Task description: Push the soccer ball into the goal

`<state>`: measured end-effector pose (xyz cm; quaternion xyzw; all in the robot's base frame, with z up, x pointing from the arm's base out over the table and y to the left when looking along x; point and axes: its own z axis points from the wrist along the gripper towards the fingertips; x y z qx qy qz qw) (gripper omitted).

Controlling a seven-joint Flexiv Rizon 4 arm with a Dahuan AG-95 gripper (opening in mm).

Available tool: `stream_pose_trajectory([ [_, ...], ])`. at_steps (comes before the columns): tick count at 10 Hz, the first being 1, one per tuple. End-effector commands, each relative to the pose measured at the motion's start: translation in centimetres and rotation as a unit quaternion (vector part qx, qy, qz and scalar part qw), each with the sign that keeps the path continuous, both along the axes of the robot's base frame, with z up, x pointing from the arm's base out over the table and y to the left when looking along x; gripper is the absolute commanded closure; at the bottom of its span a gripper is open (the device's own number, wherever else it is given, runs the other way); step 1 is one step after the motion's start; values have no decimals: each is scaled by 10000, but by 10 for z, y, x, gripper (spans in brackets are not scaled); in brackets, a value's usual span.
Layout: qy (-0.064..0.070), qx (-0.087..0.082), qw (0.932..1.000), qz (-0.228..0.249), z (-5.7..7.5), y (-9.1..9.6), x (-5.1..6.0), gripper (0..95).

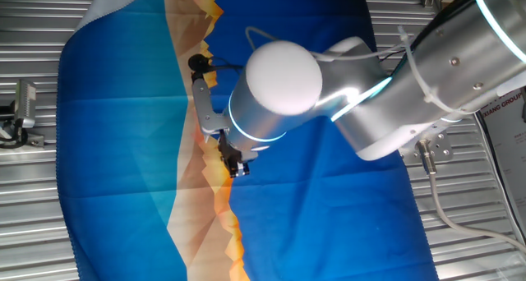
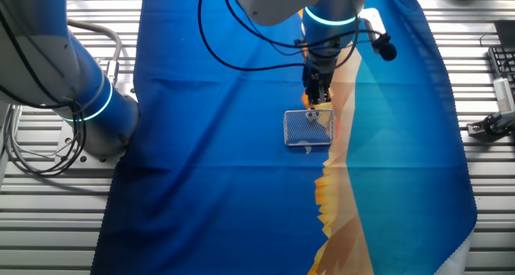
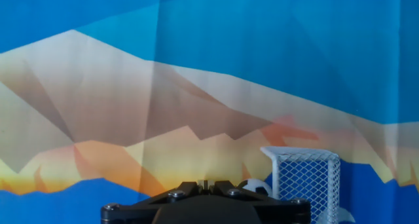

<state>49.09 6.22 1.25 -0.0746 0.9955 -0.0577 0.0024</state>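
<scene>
Blue cloth [image 2: 217, 138] with orange and tan mountain shapes covered the metal table [image 1: 33, 215]. Over it leaned the big silver robot arm [image 1: 394, 92], with glowing light rings on its joints. Its gripper [image 2: 316, 98] hung low over the cloth, just beside the goal [image 2: 309, 129]. The fingers were together. The goal was a little white frame with pale netting. The soccer ball [image 3: 256, 186] was the tiniest thing. It sat right beside the goal's left post in the hand view, close under the gripper.
</scene>
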Motion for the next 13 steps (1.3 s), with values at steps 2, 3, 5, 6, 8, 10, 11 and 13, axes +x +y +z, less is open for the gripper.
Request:
stream_pose_trajectory([
  [2,45,-291,9994,153,1,-4,-1,950],
  [3,52,-332,9993,190,1,-6,-1,950],
  [5,74,-467,9984,303,1,-10,-3,950],
  [6,87,-529,9980,345,1,-11,-3,950],
  [8,100,-608,9972,417,0,-14,-4,950],
  [10,101,-643,9967,483,-2,-19,-5,950],
  [11,107,-693,9962,521,-3,-20,-5,950],
  [13,139,-757,9955,559,-3,-21,-4,950],
])
